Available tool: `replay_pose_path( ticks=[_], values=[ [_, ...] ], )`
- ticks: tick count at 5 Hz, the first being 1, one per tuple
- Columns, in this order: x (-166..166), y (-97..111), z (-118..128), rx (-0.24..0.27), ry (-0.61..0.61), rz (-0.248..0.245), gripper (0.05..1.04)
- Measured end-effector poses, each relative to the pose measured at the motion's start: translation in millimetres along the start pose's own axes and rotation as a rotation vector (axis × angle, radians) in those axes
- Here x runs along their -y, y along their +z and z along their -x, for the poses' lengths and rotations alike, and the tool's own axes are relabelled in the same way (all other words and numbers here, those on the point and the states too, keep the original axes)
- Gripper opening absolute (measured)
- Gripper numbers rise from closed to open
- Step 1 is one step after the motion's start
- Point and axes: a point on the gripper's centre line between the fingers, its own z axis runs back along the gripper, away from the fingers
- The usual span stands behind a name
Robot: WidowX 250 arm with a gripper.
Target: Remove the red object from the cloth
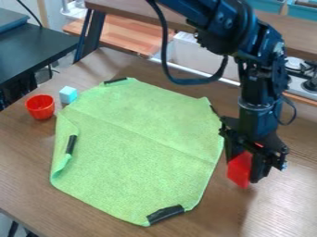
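Pointing down, tool (246,168) (beside the cloth (139,148))

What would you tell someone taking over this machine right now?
Pincer: closed on the red object.
Where things are: the red object is off the green cloth, past its right edge as pictured; I can't tell if it touches the table. The red cup and blue block sit beyond the cloth's left side.
Done: red object clear of the cloth.
Left: probably just letting go.

The dark blue arm (250,74) sloped from the top edge, then bent; its tool (243,172) pointed down, fingers (261,169) parted in a grip.
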Motion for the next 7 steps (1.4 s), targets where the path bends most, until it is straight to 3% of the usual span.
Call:
replay_pose_path(
  ticks=[2,3,4,5,6,7],
  values=[
    [7.3,-14.3,-10.0,-0.008,0.017,-0.028,0.587],
    [4.6,-28.4,-7.3,-0.04,0.006,-0.028,0.661],
    [4.4,-28.5,-7.9,-0.036,-0.016,-0.033,0.935],
    [4.3,-26.1,-6.8,-0.036,-0.049,-0.031,1.005],
    [3.9,10.9,-3.4,0.034,-0.07,-0.008,1.001],
    [-14.0,45.0,11.9,0.073,-0.079,0.01,1.0]
  ],
)
